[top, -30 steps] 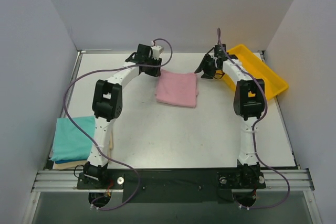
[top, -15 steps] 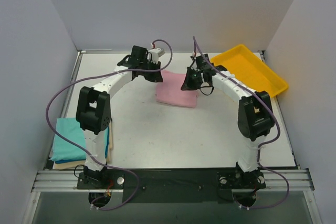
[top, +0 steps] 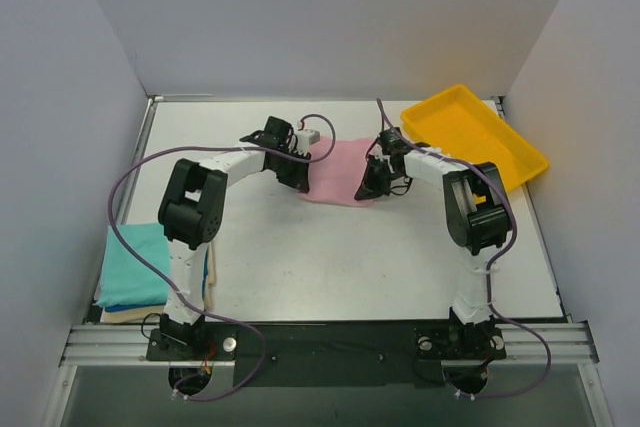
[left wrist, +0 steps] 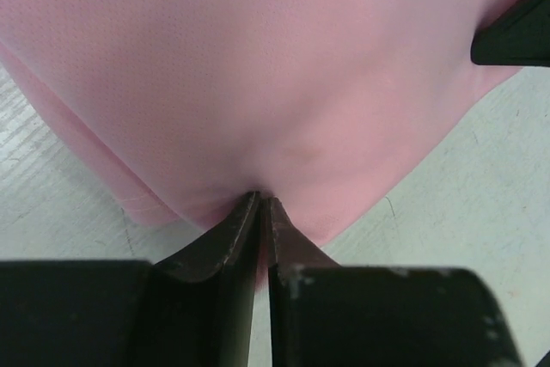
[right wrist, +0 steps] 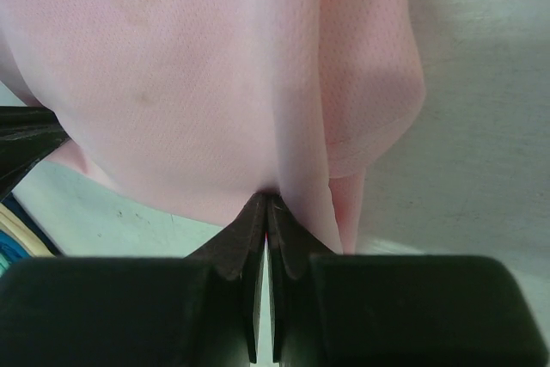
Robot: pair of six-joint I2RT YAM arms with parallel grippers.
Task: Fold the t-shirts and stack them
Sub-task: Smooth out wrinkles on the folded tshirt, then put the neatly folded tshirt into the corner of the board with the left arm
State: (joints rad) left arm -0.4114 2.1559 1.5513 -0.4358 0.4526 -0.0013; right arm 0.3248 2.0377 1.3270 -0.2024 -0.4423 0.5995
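Observation:
The folded light pink t-shirt (top: pixel 338 171) lies at the middle back of the table. My left gripper (top: pixel 299 175) pinches its left edge and my right gripper (top: pixel 371 183) pinches its right edge. In the left wrist view the black fingers (left wrist: pixel 225 247) are shut on pink cloth (left wrist: pixel 258 66), which bulges up in front of them. In the right wrist view the fingers (right wrist: pixel 296 247) are shut on a fold of the pink shirt (right wrist: pixel 172 75). A teal t-shirt (top: pixel 132 267) lies folded on a cream one (top: pixel 122 315) at the near left.
A yellow plastic tray (top: pixel 495 147) sits tilted at the back right corner. White walls close in the table on three sides. The arm bases stand on a metal rail (top: pixel 330 343) at the near edge.
Both grippers came down from the far side onto the pink shirt's side edges and shut on the cloth. The shirt's edges are bunched inward and it has shifted slightly.

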